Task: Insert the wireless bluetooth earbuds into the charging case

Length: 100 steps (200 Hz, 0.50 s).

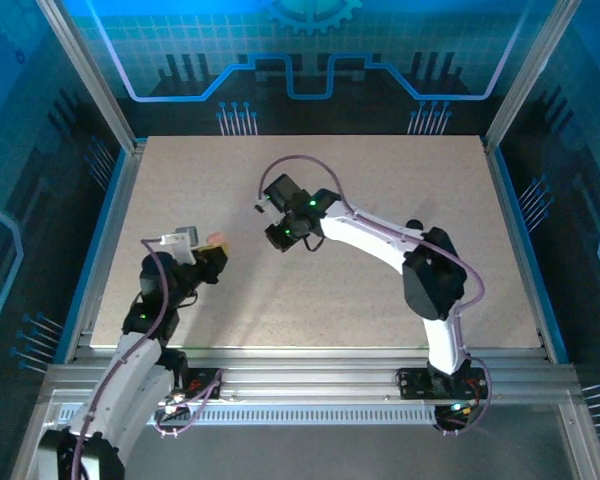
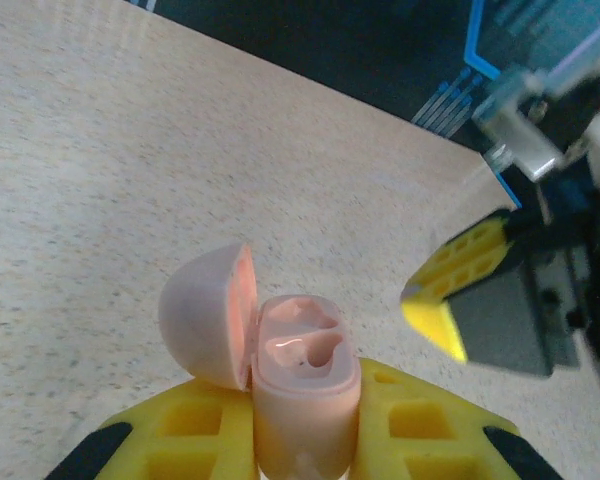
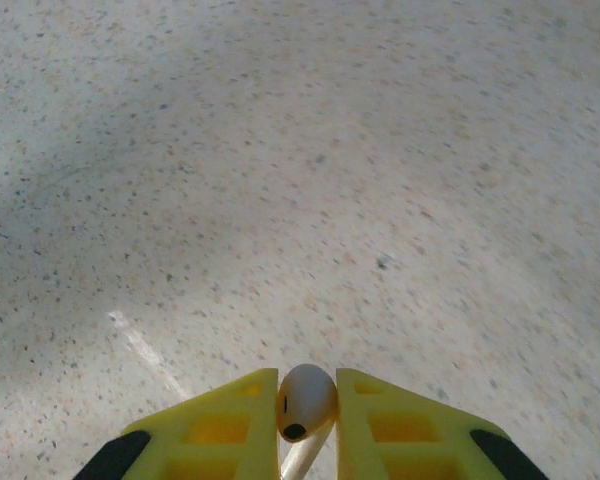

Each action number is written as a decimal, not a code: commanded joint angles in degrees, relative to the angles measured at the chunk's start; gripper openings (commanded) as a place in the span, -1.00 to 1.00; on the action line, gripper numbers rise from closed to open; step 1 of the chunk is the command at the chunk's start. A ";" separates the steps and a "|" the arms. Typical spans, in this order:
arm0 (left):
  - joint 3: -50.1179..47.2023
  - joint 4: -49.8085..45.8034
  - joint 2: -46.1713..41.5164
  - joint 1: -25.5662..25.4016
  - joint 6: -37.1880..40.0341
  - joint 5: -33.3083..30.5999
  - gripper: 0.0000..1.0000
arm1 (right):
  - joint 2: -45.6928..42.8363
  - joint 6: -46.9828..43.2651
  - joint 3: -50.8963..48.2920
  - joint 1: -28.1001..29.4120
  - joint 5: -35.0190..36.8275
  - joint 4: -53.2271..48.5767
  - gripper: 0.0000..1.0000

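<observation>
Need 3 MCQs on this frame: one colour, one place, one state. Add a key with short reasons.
1. What colour is the charging case in the left claw?
A) black
B) pale pink
C) blue

2. Where is the earbud?
A) seated in the case
B) in the left claw
C) in the right claw

3. The case lid is:
A) open
B) shut
C) missing

Key:
1 B, body and lid both read pink.
2 C, it sits pinched in that claw in the right wrist view.
3 A, the lid is hinged aside and the wells are exposed.
</observation>
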 commanded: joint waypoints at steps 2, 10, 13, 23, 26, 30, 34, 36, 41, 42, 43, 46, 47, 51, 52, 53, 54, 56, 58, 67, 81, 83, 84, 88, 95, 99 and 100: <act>-0.53 7.59 3.22 -4.60 3.58 -3.08 -0.73 | -6.55 3.19 -4.63 -2.08 -2.51 3.78 -0.64; -0.54 9.36 4.88 -6.16 3.96 -3.54 -0.73 | -8.66 3.67 -6.37 -2.64 -2.90 4.73 -0.64; -0.48 10.12 5.53 -6.63 4.14 -3.56 -0.73 | -9.34 3.79 -7.07 -2.82 -3.03 5.08 -0.64; -0.28 12.70 7.99 -8.65 4.80 -3.91 -0.74 | -12.05 4.30 -9.29 -3.58 -3.52 6.30 -0.64; -0.20 13.46 8.64 -9.23 5.08 -3.84 -0.73 | -12.89 4.50 -9.91 -3.70 -3.64 6.66 -0.64; -0.04 14.48 9.63 -9.97 5.48 -3.98 -0.73 | -13.48 4.71 -10.78 -4.03 -3.81 7.27 -0.64; 0.05 15.50 10.68 -10.76 5.80 -3.98 -0.73 | -14.70 4.79 -11.64 -4.19 -3.88 7.77 -0.64; 0.10 16.21 11.17 -11.12 5.96 -4.06 -0.73 | -15.26 4.87 -12.03 -4.33 -4.03 8.10 -0.64; 0.23 17.86 12.39 -12.01 6.29 -4.13 -0.73 | -16.68 4.93 -13.24 -4.57 -4.27 8.93 -0.64; 0.26 18.21 12.65 -12.18 6.39 -4.15 -0.73 | -16.94 4.91 -13.48 -4.61 -4.31 9.09 -0.64; 0.32 18.56 12.91 -12.35 6.48 -4.12 -0.73 | -17.25 4.95 -13.68 -4.63 -4.37 9.29 -0.64; 0.37 19.53 13.67 -12.79 6.61 -4.02 -0.73 | -18.13 4.98 -14.36 -4.86 -4.57 9.85 -0.64; 0.46 19.88 13.95 -13.01 6.68 -4.05 -0.73 | -18.42 4.98 -14.57 -4.88 -4.63 10.03 -0.64; 0.64 21.16 14.97 -13.67 6.90 -4.01 -0.73 | -19.63 5.05 -15.43 -5.03 -4.96 10.77 -0.64; 0.69 21.48 15.22 -13.80 6.91 -3.92 -0.73 | -19.87 5.06 -15.54 -5.10 -5.01 10.93 -0.64; 0.80 21.78 15.47 -14.00 6.92 -3.92 -0.73 | -20.12 5.11 -15.81 -5.09 -5.03 11.09 -0.64; 0.86 22.10 15.73 -14.18 6.92 -3.96 -0.73 | -20.38 5.14 -16.04 -5.13 -5.08 11.26 -0.64; 0.99 22.67 16.25 -14.43 6.97 -3.95 -0.73 | -20.90 5.22 -16.43 -5.25 -5.30 11.54 -0.64; 1.15 23.14 16.71 -14.74 7.07 -3.81 -0.73 | -21.43 5.35 -16.83 -5.39 -5.44 11.83 -0.64; 1.88 25.57 18.77 -16.09 7.30 -3.55 -0.73 | -23.65 5.76 -18.25 -5.69 -6.15 13.05 -0.63; 3.28 28.20 21.10 -18.31 8.01 -3.26 -0.73 | -26.52 6.13 -19.87 -6.05 -6.78 14.32 -0.63; 3.46 28.53 21.46 -18.63 8.12 -3.29 -0.73 | -26.88 6.08 -20.04 -6.09 -6.89 14.46 -0.63; 3.59 28.73 21.58 -18.83 8.18 -3.29 -0.73 | -27.05 6.15 -20.13 -6.16 -6.98 14.57 -0.63; 3.90 29.29 22.01 -19.51 8.43 -3.29 -0.73 | -27.69 6.18 -20.36 -6.18 -7.24 14.91 -0.63; 4.52 30.85 23.12 -20.66 8.83 -3.29 -0.73 | -28.76 6.09 -20.76 -6.25 -7.71 15.35 -0.63; 4.91 31.56 23.72 -21.32 8.99 -3.14 -0.73 | -29.36 6.13 -20.95 -6.26 -7.78 15.66 -0.63; 5.02 31.65 23.81 -21.40 9.01 -3.13 -0.73 | -29.48 6.13 -20.98 -6.29 -7.82 15.79 -0.63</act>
